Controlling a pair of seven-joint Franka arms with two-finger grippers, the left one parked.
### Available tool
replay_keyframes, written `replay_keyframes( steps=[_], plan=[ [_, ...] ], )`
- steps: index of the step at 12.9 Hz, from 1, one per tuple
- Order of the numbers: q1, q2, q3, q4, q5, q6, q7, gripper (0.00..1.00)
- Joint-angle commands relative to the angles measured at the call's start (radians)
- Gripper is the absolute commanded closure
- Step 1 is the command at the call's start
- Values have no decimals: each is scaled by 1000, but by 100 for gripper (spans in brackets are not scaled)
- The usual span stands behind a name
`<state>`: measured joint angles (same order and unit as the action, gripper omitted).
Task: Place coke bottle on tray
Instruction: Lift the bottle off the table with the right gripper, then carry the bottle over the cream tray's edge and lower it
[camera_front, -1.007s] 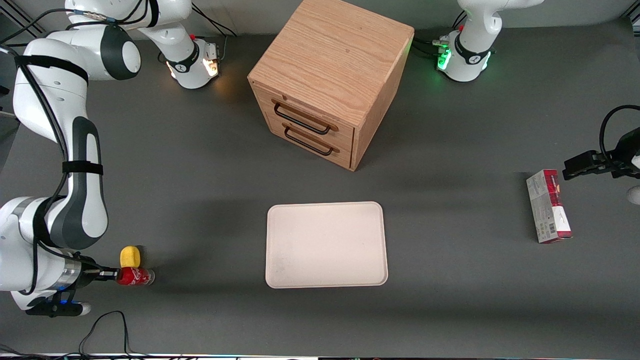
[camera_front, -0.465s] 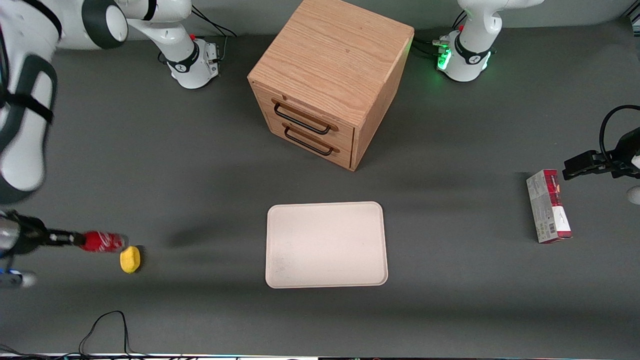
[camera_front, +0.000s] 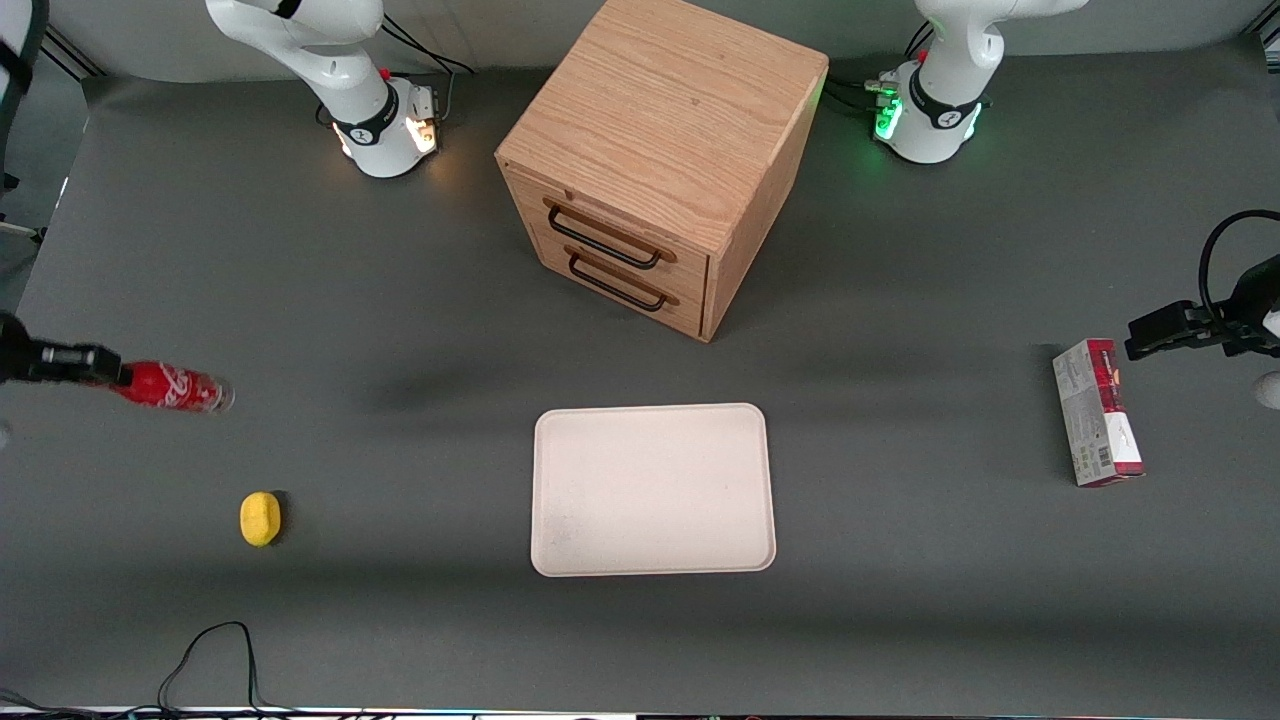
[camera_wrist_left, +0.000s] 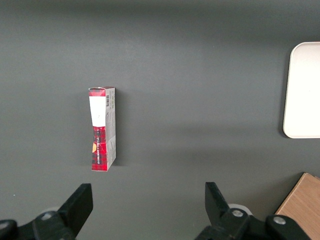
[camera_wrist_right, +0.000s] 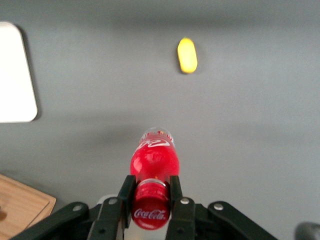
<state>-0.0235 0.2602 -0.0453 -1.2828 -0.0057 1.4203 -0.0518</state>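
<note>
Gripping the coke bottle (camera_front: 172, 388) by its neck, just under the red cap, the gripper (camera_front: 100, 368) hangs above the table at the working arm's end — fingers (camera_wrist_right: 174, 192) clamped on either side, bottle hanging roughly upright in the air with its clear base pointing down. The tray (camera_front: 653, 489) sits well apart from it, nearer the front camera than the wooden cabinet (camera_front: 660, 160). A yellow lump (camera_front: 260, 518) lies on the table — nearer the front camera than the bottle.
</note>
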Motion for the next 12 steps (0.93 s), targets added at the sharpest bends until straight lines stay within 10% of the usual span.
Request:
replay_keyframes(
  steps=[1, 12],
  plan=[
    [36, -179, -2, -254, -7, 85, -5, 100],
    [372, 386, 28, 336, 36, 97, 646, 100]
  ],
)
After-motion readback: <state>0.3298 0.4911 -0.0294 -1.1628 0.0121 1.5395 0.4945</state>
